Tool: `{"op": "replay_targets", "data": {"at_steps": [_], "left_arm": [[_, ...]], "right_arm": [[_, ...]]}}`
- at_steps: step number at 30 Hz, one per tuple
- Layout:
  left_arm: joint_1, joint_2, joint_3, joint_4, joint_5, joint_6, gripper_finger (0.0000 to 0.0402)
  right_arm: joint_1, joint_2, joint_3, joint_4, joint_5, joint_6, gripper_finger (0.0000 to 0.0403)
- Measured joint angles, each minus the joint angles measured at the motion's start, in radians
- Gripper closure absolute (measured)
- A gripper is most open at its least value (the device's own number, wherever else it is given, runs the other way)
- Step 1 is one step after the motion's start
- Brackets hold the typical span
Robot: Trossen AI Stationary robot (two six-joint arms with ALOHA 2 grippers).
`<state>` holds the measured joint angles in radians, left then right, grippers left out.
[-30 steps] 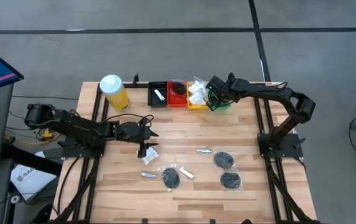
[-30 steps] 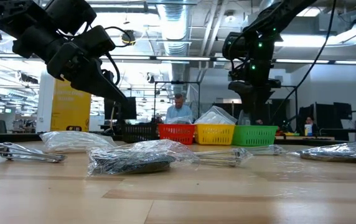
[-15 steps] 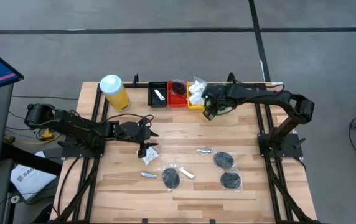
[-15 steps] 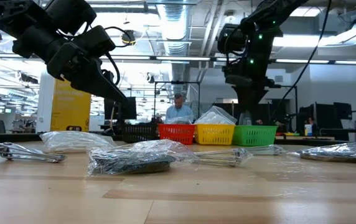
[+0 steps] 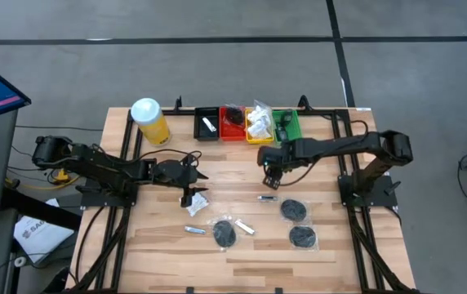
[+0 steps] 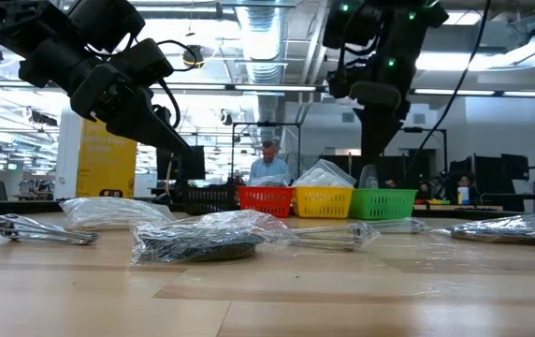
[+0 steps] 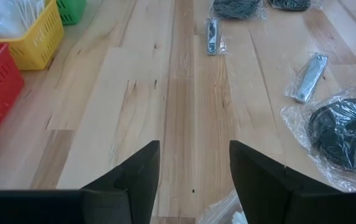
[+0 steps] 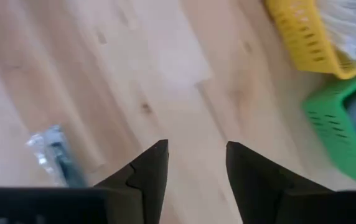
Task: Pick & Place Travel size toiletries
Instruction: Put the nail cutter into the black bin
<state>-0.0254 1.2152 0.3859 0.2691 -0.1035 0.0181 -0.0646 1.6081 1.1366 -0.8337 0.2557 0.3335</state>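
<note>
The toiletries lie on the wood in clear wrap: three black discs point(image 5: 293, 210) point(image 5: 302, 237) point(image 5: 224, 233), silver tubes point(image 5: 267, 198) point(image 5: 194, 230) point(image 5: 244, 228) and a white sachet point(image 5: 198, 204). My right gripper point(image 5: 270, 178) point(image 8: 196, 171) is open and hangs above bare wood between the trays and the nearest tube point(image 8: 56, 155), touching nothing. My left gripper point(image 5: 191, 189) point(image 7: 193, 180) is open too, and it hovers low beside the white sachet point(image 7: 228, 211). In the low view a wrapped disc point(image 6: 193, 245) lies in front.
Along the far edge stands a row of trays: black point(image 5: 207, 124), red point(image 5: 233, 122), yellow point(image 5: 258, 124) with white sachets, and green point(image 5: 286, 126) with a dark item. A yellow canister point(image 5: 149, 121) stands at the far left. A person point(image 6: 269, 164) sits beyond the table.
My right gripper has moved from above the green tray toward the table's near edge and a little left, and now hangs over bare wood near a silver tube. My left arm and the toiletries on the table have kept still.
</note>
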Motion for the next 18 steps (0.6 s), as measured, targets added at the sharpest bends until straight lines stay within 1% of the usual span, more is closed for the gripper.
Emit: {"op": "replay_targets", "data": {"at_steps": [4,9,15,18], "left_arm": [[0.0,0.0,0.0,0.0,0.0,0.0,0.022],[0.0,0.0,0.0,0.0,0.0,0.001,0.022],[0.0,0.0,0.0,0.0,0.0,0.002,0.022],[0.0,0.0,0.0,0.0,0.0,0.002,0.022]], "right_arm": [[0.056,-0.001,-0.014,0.03,0.003,0.015,0.0271],[0.125,-0.001,-0.101,0.114,0.003,0.037,0.0285],[0.22,-0.001,-0.199,0.274,0.002,0.064,0.0285],[0.263,-0.001,-0.231,0.313,0.002,0.078,0.0282]]}}
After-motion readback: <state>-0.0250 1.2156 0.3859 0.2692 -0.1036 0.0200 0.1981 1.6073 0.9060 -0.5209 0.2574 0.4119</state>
